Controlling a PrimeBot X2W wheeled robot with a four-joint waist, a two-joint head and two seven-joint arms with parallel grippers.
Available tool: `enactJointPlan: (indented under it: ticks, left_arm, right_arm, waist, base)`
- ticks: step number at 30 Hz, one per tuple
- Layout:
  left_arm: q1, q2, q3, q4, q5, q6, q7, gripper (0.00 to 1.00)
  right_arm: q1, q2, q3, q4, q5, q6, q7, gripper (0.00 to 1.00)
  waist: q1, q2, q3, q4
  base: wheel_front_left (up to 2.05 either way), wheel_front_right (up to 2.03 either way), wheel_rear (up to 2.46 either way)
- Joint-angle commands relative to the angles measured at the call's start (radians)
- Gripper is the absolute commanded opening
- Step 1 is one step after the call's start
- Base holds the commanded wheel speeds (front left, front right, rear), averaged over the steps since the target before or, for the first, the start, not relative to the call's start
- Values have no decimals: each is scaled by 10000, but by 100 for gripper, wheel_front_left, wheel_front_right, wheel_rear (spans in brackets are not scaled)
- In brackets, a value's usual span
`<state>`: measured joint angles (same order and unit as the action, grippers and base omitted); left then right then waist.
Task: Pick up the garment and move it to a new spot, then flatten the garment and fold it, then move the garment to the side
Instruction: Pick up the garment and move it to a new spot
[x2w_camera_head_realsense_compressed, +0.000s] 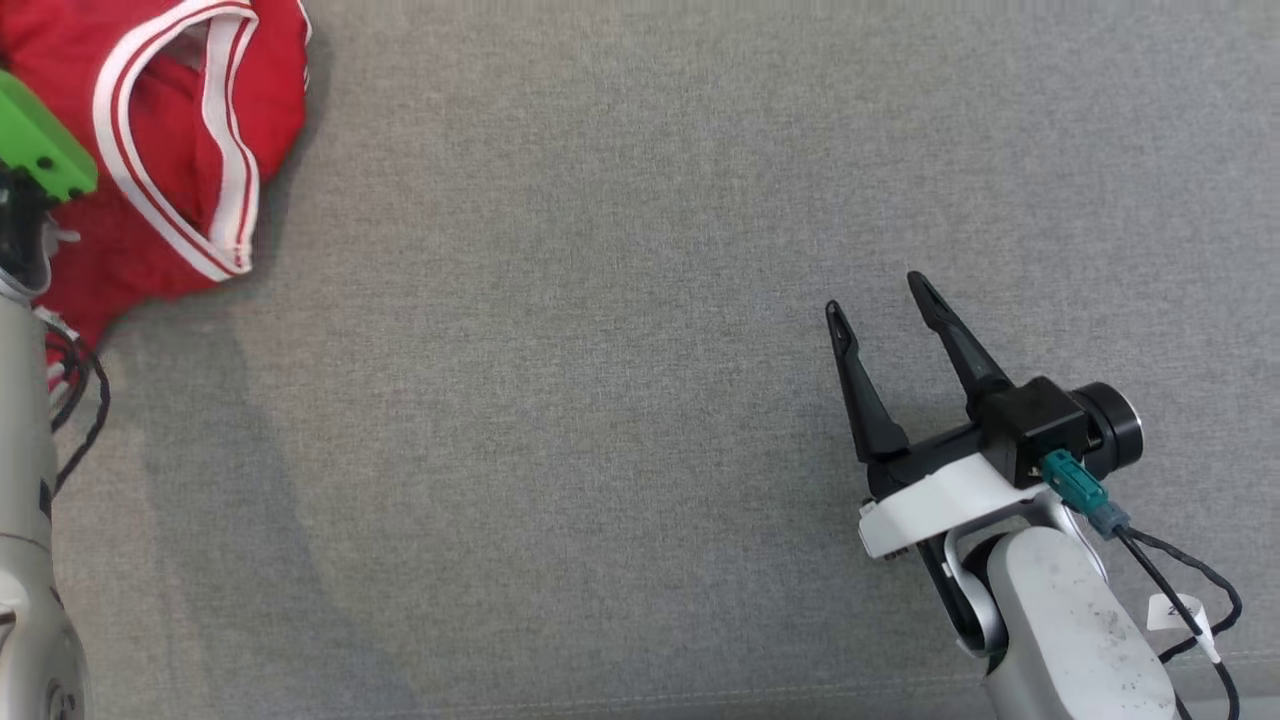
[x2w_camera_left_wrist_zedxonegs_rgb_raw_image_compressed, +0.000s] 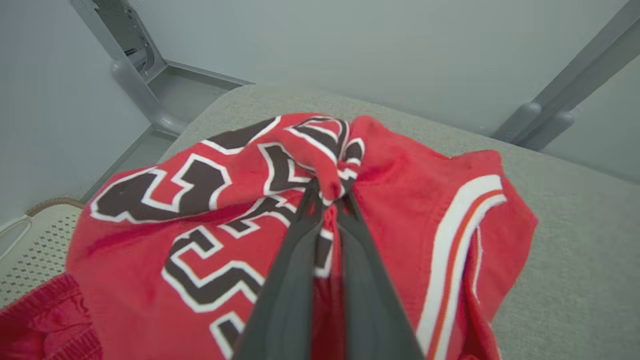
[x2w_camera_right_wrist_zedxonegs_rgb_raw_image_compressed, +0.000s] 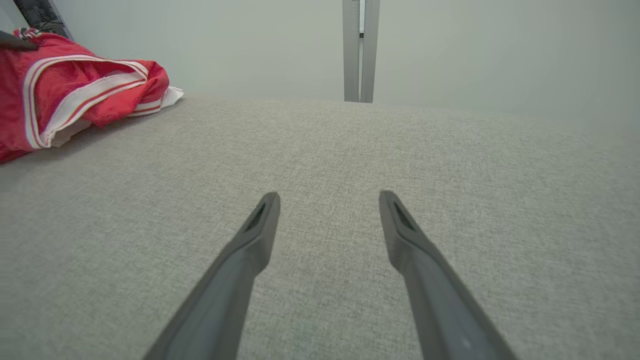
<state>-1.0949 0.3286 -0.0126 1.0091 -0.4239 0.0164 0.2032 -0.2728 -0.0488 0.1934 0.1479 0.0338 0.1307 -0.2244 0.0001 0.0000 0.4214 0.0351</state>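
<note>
Left gripper (x2w_camera_left_wrist_zedxonegs_rgb_raw_image_compressed: 327, 195) jaws pinched tight on a fold of the red garment (x2w_camera_left_wrist_zedxonegs_rgb_raw_image_compressed: 415, 175) — right gripper (x2w_camera_head_realsense_compressed: 873, 295) jaws spread wide, empty, over the grey table (x2w_camera_head_realsense_compressed: 600, 400).

The garment (x2w_camera_head_realsense_compressed: 150, 260) runs off the head view's corner — lettering (x2w_camera_left_wrist_zedxonegs_rgb_raw_image_compressed: 150, 196) crumpled, unreadable.

Garment (x2w_camera_head_realsense_compressed: 100, 270) far left on table (x2w_camera_head_realsense_compressed: 640, 400)

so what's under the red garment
The grey fabric surface lies under the red garment, showing around its edges. Anything else beneath the crumpled cloth is hidden.
</note>
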Motion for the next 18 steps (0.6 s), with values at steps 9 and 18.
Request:
enactJointPlan:
  ticks: [9,18]
  left_arm:
    - [-658,-354,-628,-1952,188,-637,-265,0]
    - [-289,-1963,-1562,-4024,-176,-1053,36,0]
  right_arm:
    - [358,-30,92,696,788,1,-348,100]
    - [821,-25,-463,862,955,1,-405,100]
  waist:
    - [-1,0,-2363,-489]
    - [-1,0,-3002,-1772]
  base:
    - [0,0,0]
    - [0,0,0]
